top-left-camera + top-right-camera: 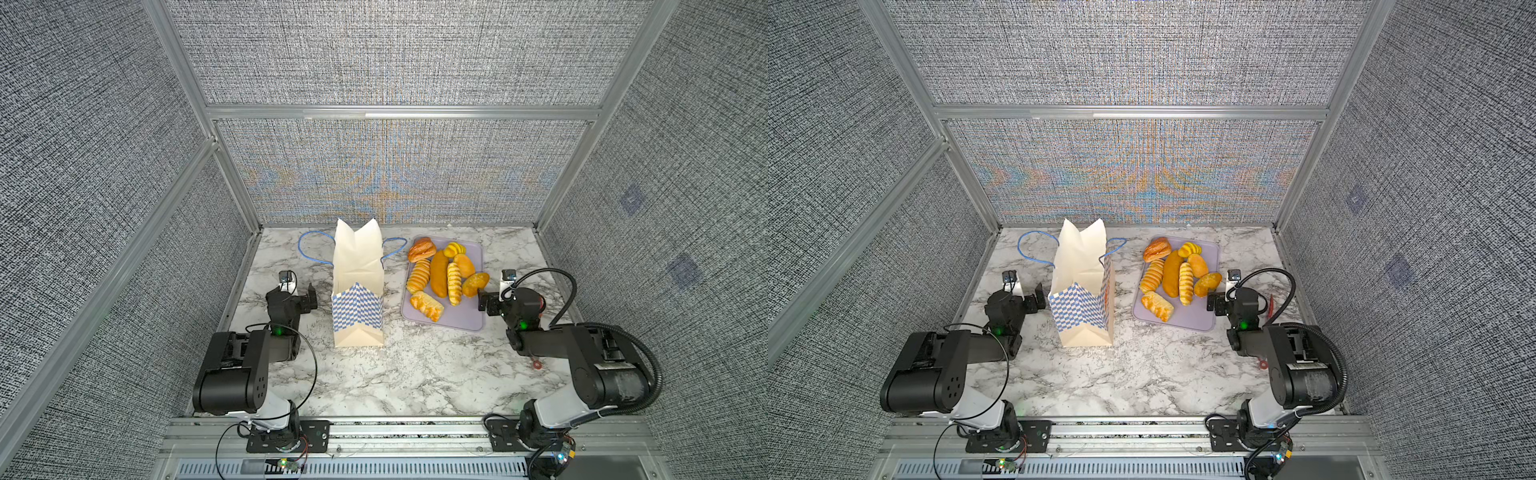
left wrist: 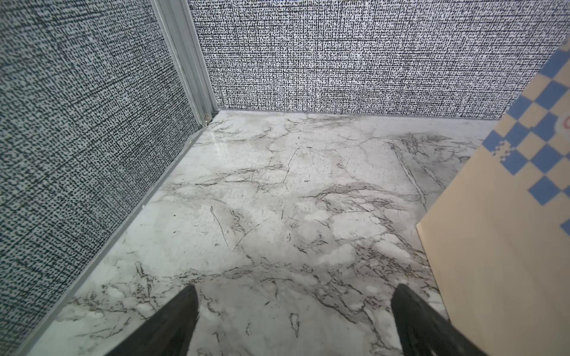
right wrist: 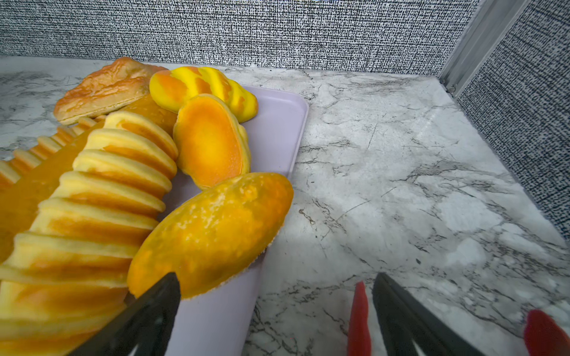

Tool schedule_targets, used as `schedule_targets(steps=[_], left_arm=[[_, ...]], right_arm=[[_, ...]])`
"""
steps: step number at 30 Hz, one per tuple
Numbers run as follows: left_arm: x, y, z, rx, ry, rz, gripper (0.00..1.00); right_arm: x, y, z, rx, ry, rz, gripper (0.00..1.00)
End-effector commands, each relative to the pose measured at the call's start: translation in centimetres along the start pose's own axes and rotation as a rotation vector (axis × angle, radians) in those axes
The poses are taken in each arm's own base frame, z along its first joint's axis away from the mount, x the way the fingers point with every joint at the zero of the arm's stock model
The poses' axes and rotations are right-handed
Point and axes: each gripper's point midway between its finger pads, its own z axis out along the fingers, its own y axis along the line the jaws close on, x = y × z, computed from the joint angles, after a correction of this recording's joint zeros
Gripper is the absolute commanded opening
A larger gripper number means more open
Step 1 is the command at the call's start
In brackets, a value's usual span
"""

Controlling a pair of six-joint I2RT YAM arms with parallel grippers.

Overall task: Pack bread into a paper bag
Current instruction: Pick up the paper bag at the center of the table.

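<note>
Cream paper bag (image 1: 358, 266) blue-checkered; golden-orange bread (image 1: 439, 274); lilac tray (image 1: 467, 318); grey-veined marble table (image 1: 374, 374).

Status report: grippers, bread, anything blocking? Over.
Left gripper and right gripper open, empty. Bread, eight pieces, on tray beside right gripper. Paper bag upright, mouth open. Nothing between tray and bag.

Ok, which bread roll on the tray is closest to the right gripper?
The speckled oval roll overhanging the edge of the tray, right beside the right gripper; the other loaves lie farther in.
</note>
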Motion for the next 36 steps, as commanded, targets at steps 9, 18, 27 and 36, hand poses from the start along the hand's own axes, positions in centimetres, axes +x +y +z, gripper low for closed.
schedule_targets(steps=[9, 18, 27, 36], left_arm=[[-0.2, 0.0, -0.2, 0.002, -0.013, -0.002, 0.98], [-0.2, 0.1, -0.4, -0.002, -0.020, -0.005, 0.99], [-3.6, 5.0, -3.8, -0.278, -0.072, -0.119, 0.98], [-7.0, 8.6, -12.3, -0.496, 0.019, -0.526, 0.98]], right_arm=[[-0.4, 0.0, -0.2, -0.007, -0.024, 0.009, 0.99], [-0.6, 0.0, -0.4, -0.008, -0.034, 0.015, 0.99], [-5.2, -1.9, -4.4, 0.090, -0.071, 0.091, 0.99], [-6.0, -3.7, -8.4, 0.247, 0.278, 0.431, 0.99]])
